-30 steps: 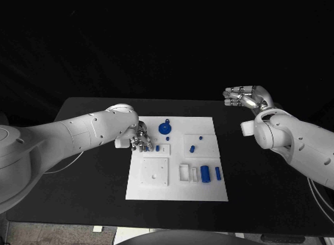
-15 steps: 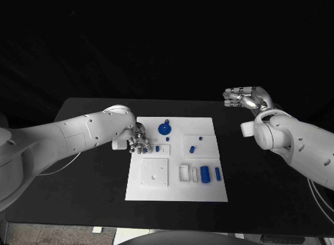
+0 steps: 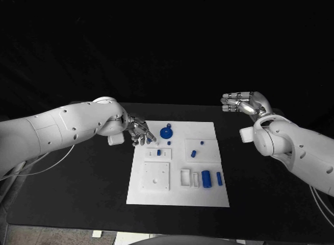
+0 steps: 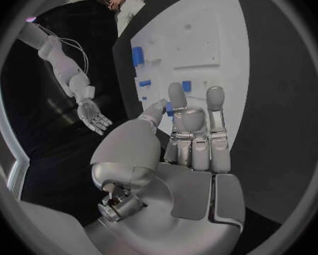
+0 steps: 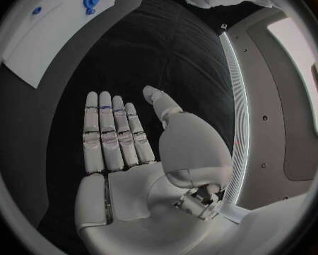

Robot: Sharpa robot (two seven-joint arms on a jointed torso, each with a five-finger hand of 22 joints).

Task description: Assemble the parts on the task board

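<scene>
Now left hand (image 3: 139, 131) hovers over the task board's (image 3: 178, 191) 10 o'clock corner, fingers curled, holding a small blue part. Right hand (image 3: 242, 102) is raised off the board at 2 o'clock, flat, spread, empty. Board sits mid-tabletop (image 3: 78, 184); blue parts (image 3: 206, 178) lie on it, round one (image 3: 167, 132) near the left fingers.

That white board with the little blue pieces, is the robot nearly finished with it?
Hard to tell. Several small blue parts sit on the white task board, but whether any is properly seated cannot be judged. A small blue part is in the left hand, which hovers at the board's far left corner, beside the round blue part; the right hand is open, off the board.
</scene>
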